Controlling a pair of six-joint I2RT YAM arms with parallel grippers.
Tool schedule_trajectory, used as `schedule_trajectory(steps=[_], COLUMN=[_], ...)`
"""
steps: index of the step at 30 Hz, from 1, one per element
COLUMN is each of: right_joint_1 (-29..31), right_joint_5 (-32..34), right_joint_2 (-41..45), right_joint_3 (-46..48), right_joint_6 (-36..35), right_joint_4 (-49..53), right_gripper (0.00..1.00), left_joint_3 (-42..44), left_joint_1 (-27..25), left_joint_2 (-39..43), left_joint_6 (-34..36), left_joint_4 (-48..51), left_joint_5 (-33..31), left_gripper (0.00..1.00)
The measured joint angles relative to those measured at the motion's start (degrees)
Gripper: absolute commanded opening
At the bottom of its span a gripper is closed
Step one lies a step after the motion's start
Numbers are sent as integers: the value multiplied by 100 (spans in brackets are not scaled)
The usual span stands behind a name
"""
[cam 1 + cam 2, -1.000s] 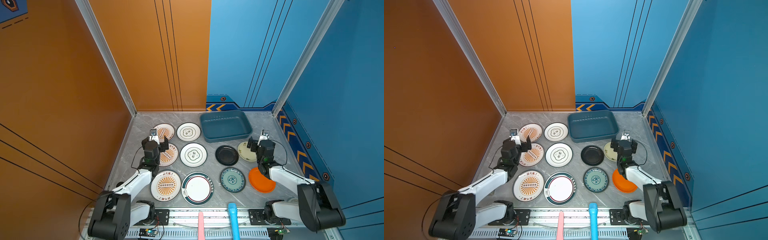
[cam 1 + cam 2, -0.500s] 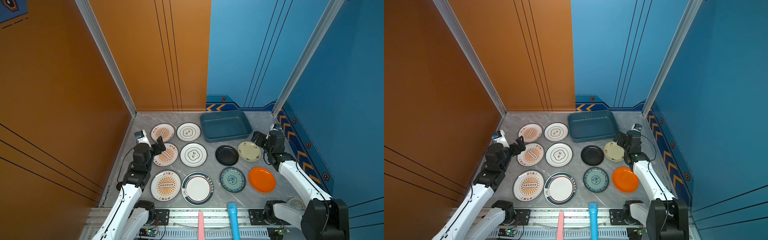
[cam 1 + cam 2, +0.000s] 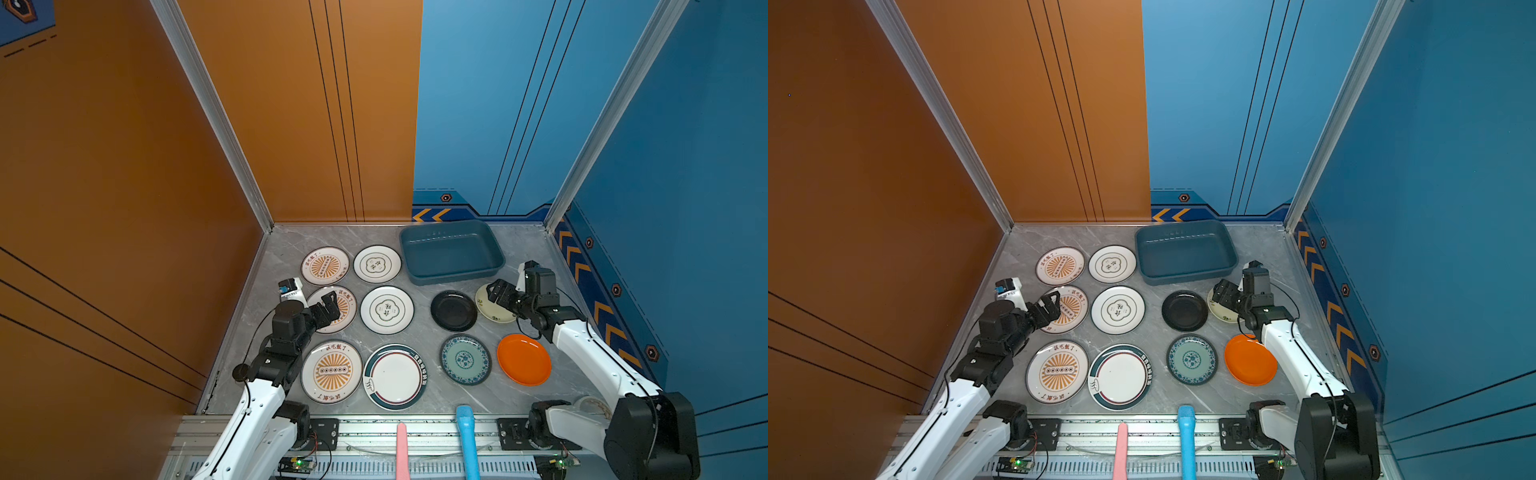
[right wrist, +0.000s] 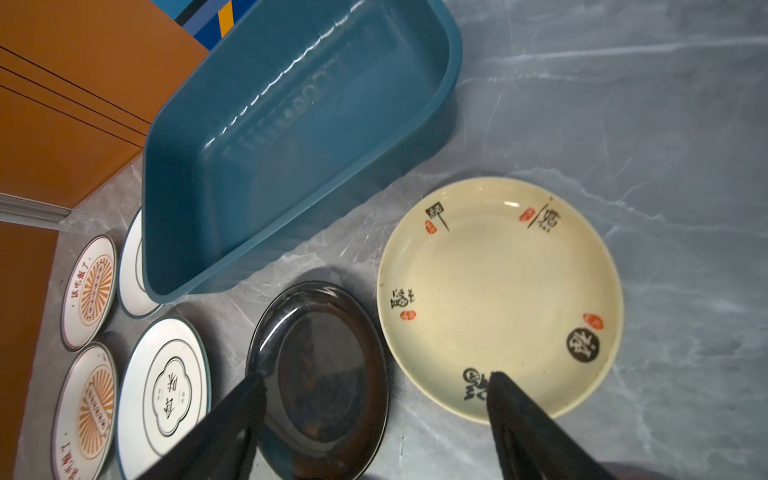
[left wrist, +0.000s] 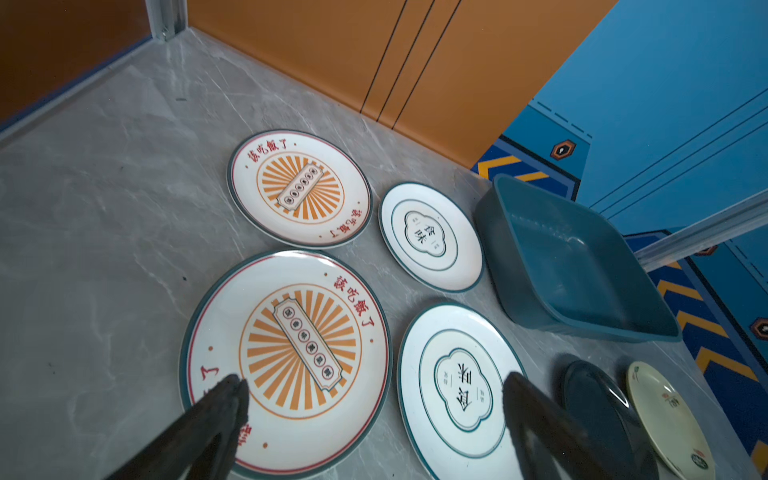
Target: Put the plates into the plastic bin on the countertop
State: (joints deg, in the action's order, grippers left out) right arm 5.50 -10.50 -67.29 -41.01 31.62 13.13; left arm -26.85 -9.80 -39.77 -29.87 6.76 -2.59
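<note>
Ten round plates lie flat on the grey countertop (image 3: pixel 291 249). The empty teal plastic bin (image 3: pixel 451 253) stands at the back, right of centre. My left gripper (image 3: pixel 330 309) hangs open over the middle sunburst plate (image 3: pixel 347 297). In the left wrist view its fingers (image 5: pixel 224 411) span that plate (image 5: pixel 286 353) and the emblem plate (image 5: pixel 461 386). My right gripper (image 3: pixel 495 291) is open and empty above the gap between the black plate (image 3: pixel 453 311) and the cream plate (image 3: pixel 488 309). In the right wrist view one finger is over each plate (image 4: pixel 320 374) (image 4: pixel 498 291).
The front row holds a sunburst plate (image 3: pixel 331 371), a teal-rimmed plate (image 3: pixel 395 376), a blue patterned plate (image 3: pixel 465 359) and an orange plate (image 3: pixel 523 359). Pink (image 3: pixel 402 449) and blue (image 3: pixel 467 436) handles stick up from the front rail. Orange and blue walls enclose the counter.
The left gripper has come forward from the back sunburst plate to the middle one. The right gripper went back and right, then returned left over the cream plate's edge. Both elbows swung outward.
</note>
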Motion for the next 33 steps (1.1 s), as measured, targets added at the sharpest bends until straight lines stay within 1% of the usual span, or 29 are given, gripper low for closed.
schedule_trajectory(steps=[2,7,11,20,33], right_joint_1=[28,133,260,369,474], right_joint_5=[-144,-459,-625,-820,-944], right_joint_2=[0,-2,-20,-511,-1139], right_joint_3=[125,400,531,671,841], right_joint_6=[66,243,323,452,734], right_joint_4=[52,111,127,11,-708], right_gripper=[76,70,68,61,51], left_joint_3=[37,57,61,199,210], left_joint_1=[-55,-245,-448,-750,-876], left_joint_2=[0,0,0,-15,-326], left_joint_6=[-2,-4,-2,0,2], left_joint_4=[44,55,57,81,76], left_joint_5=[92,284,382,439,442], left_gripper=[98,98,98,98,98])
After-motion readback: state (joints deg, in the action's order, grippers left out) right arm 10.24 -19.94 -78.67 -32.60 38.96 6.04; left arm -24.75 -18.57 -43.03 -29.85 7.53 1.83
